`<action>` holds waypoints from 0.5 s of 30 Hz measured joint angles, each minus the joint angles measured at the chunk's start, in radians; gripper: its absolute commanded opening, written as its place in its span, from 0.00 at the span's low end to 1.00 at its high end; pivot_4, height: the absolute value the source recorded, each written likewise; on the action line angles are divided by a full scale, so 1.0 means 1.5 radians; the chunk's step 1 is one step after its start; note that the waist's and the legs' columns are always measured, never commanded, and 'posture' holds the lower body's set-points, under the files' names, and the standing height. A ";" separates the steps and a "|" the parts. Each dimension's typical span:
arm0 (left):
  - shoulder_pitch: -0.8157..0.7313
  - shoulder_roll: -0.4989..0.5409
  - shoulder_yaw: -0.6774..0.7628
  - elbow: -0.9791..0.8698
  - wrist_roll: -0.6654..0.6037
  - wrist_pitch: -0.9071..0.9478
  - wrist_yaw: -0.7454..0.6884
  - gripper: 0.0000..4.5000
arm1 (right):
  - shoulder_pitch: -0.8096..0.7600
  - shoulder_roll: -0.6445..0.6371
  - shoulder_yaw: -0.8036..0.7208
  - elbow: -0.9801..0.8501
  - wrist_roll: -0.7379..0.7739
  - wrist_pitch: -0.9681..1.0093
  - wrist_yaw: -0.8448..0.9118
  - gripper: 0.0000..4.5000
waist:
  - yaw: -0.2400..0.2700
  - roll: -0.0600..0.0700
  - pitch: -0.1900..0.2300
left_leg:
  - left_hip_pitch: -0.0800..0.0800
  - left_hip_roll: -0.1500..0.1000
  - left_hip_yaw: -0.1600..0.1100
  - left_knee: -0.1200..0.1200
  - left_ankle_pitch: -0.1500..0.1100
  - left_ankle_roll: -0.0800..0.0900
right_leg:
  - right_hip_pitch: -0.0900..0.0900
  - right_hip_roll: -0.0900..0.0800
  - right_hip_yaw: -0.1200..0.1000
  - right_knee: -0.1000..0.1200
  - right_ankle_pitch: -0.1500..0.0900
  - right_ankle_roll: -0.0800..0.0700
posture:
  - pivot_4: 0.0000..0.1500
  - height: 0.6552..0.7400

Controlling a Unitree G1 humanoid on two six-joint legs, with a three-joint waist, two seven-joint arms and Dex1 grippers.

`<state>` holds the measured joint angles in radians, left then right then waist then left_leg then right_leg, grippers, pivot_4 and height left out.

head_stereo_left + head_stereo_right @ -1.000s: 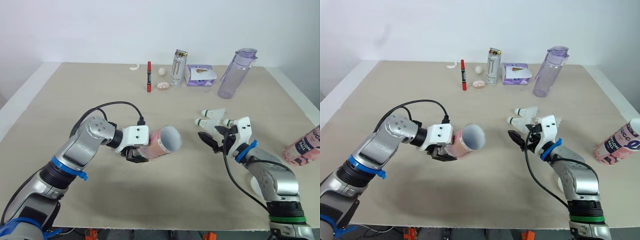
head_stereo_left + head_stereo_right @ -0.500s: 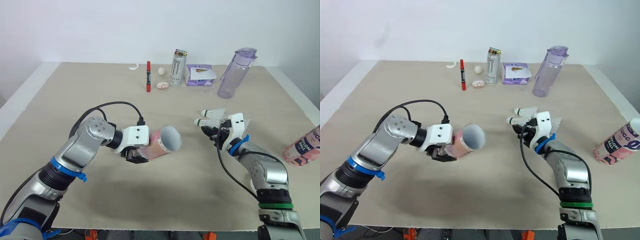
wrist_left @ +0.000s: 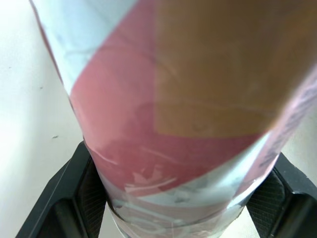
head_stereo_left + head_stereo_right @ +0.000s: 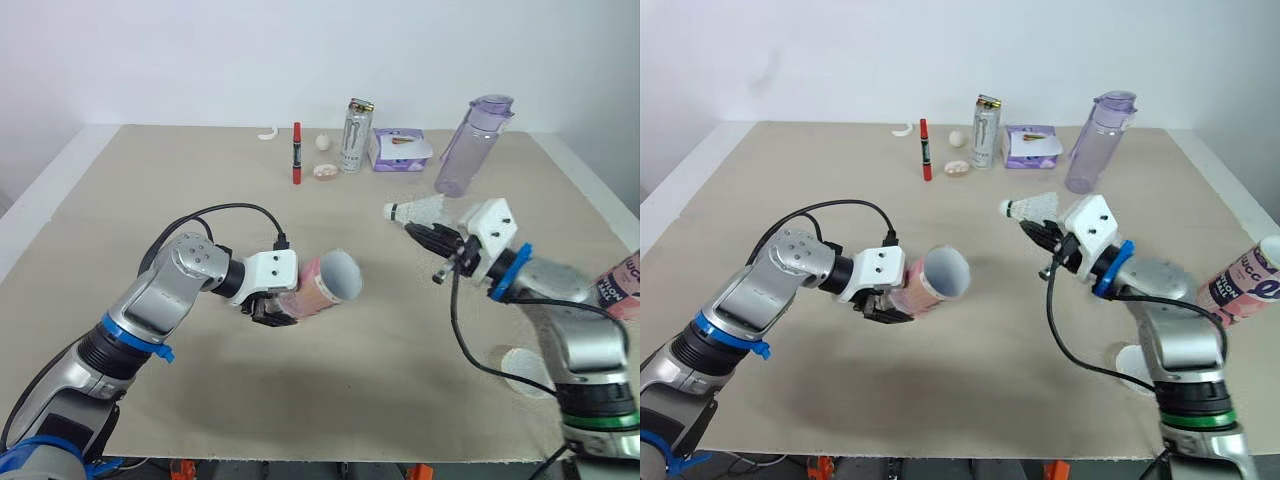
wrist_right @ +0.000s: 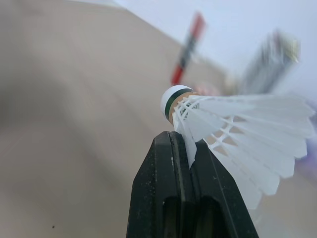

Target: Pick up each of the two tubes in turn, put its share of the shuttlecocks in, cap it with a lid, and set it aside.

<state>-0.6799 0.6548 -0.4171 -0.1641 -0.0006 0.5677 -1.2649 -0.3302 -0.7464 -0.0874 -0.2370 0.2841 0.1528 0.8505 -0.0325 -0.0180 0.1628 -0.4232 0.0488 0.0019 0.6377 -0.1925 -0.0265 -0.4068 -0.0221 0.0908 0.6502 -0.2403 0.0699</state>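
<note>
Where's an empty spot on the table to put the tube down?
The far left corner of the table, left of the red marker, is bare. So is the middle, between the held tube and the can. It is crowded along the back from marker to bottle.

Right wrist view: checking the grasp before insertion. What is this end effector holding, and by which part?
The right end effector holds a shuttlecock, pinched by the feather skirt just behind its cork.
</note>
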 measured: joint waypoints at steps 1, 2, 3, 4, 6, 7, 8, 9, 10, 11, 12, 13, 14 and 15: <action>-0.001 0.000 0.002 0.000 -0.005 0.008 -0.001 0.77 | 0.002 -0.036 0.002 -0.023 -0.004 -0.042 0.045 0.00 | 0.000 0.001 0.000 | 0.000 0.000 0.000 0.000 0.000 0.000 | 0.000 0.000 0.000 0.000 0.000 0.000 | 1.00 1.00; -0.004 0.000 0.002 0.001 -0.010 0.023 -0.004 0.77 | -0.004 -0.078 0.002 -0.052 -0.008 -0.090 0.091 0.00 | 0.000 0.001 0.001 | 0.000 0.000 0.000 0.000 0.000 0.000 | 0.000 0.000 0.000 0.000 0.000 0.000 | 1.00 1.00; -0.007 0.000 0.002 0.001 -0.013 0.035 -0.006 0.77 | -0.013 -0.099 0.002 -0.071 -0.010 -0.121 0.117 0.00 | -0.001 0.001 0.000 | 0.000 0.000 0.000 0.000 0.000 0.000 | 0.000 0.000 0.000 0.000 -0.001 0.000 | 1.00 1.00; -0.009 0.000 0.002 0.003 -0.015 0.044 -0.007 0.77 | -0.022 -0.110 0.002 -0.083 -0.010 -0.143 0.134 0.00 | -0.002 0.000 0.000 | 0.000 0.000 0.000 0.000 0.000 0.000 | 0.000 0.000 0.000 0.000 -0.001 0.000 | 1.00 1.00; -0.012 0.000 0.001 0.005 -0.020 0.051 -0.006 0.77 | -0.027 -0.116 0.009 -0.093 -0.011 -0.177 0.163 0.00 | -0.002 0.000 0.000 | 0.000 0.000 0.000 0.000 0.000 0.000 | 0.000 0.000 0.000 0.000 -0.001 0.000 | 1.00 1.00; -0.013 -0.001 0.001 0.006 -0.022 0.054 -0.006 0.77 | -0.027 -0.117 0.018 -0.094 -0.011 -0.183 0.172 0.00 | -0.002 0.000 0.000 | 0.000 0.000 0.000 0.000 0.000 0.000 | 0.000 0.000 0.001 0.000 -0.001 0.000 | 1.00 1.00; -0.015 -0.001 0.000 0.007 -0.023 0.058 -0.006 0.77 | -0.027 -0.118 0.030 -0.095 -0.012 -0.189 0.182 0.00 | -0.002 0.000 0.000 | 0.000 0.000 0.000 0.000 0.000 0.000 | 0.000 0.000 0.001 0.000 -0.001 0.000 | 1.00 1.00; -0.018 -0.002 -0.001 0.010 -0.025 0.061 -0.006 0.77 | -0.028 -0.118 0.041 -0.097 -0.013 -0.194 0.191 0.00 | -0.001 0.000 0.000 | 0.000 0.000 0.000 0.000 0.000 0.000 | 0.000 0.000 0.001 0.000 -0.001 0.000 | 1.00 1.00; -0.020 -0.002 -0.002 0.012 -0.026 0.064 -0.005 0.77 | -0.029 -0.118 0.050 -0.099 -0.017 -0.197 0.194 0.00 | -0.001 0.000 0.000 | 0.000 -0.001 0.000 0.000 0.000 0.000 | 0.000 0.000 0.002 0.000 -0.001 0.000 | 1.00 1.00; -0.021 -0.003 -0.003 0.014 -0.026 0.064 -0.004 0.77 | -0.033 -0.118 0.056 -0.100 -0.022 -0.200 0.199 0.00 | -0.001 0.000 0.000 | 0.000 -0.001 0.000 0.000 0.000 0.000 | 0.000 0.000 0.002 0.000 -0.001 0.000 | 1.00 1.00; -0.022 -0.003 -0.004 0.015 -0.026 0.065 -0.004 0.77 | -0.035 -0.118 0.057 -0.100 -0.023 -0.201 0.200 0.00 | -0.001 0.000 0.000 | 0.000 -0.001 0.000 0.000 0.000 0.000 | 0.000 0.000 0.002 0.000 -0.001 -0.001 | 1.00 1.00; -0.023 -0.004 -0.005 0.017 -0.027 0.066 -0.004 0.77 | -0.048 -0.118 0.062 -0.099 -0.032 -0.206 0.202 0.00 | -0.001 0.000 0.000 | 0.000 -0.001 0.000 0.000 0.000 0.000 | 0.000 0.000 0.002 0.000 -0.001 -0.001 | 1.00 1.00; -0.025 -0.005 -0.005 0.017 -0.027 0.069 -0.003 0.77 | -0.062 -0.118 0.074 -0.098 -0.044 -0.209 0.201 0.00 | -0.001 0.000 0.000 | 0.000 -0.001 0.000 0.001 0.000 0.000 | 0.000 0.000 0.002 0.000 -0.001 -0.001 | 1.00 1.00; -0.026 -0.005 -0.006 0.017 -0.027 0.072 -0.002 0.77 | -0.078 -0.109 0.093 -0.096 -0.062 -0.214 0.201 0.00 | -0.001 0.000 0.000 | 0.000 -0.001 0.000 0.001 0.000 0.000 | 0.000 0.000 0.002 0.000 -0.002 -0.002 | 1.00 1.00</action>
<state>-0.7181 0.6475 -0.4257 -0.1384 -0.0409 0.6755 -1.2675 -0.4477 -0.9105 0.0519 -0.3809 0.1913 -0.1678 1.1521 -0.0344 -0.0183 0.1633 -0.4233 0.0474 0.0022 0.6388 -0.1928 -0.0261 -0.4063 -0.0220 0.0944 0.6502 -0.2427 0.0676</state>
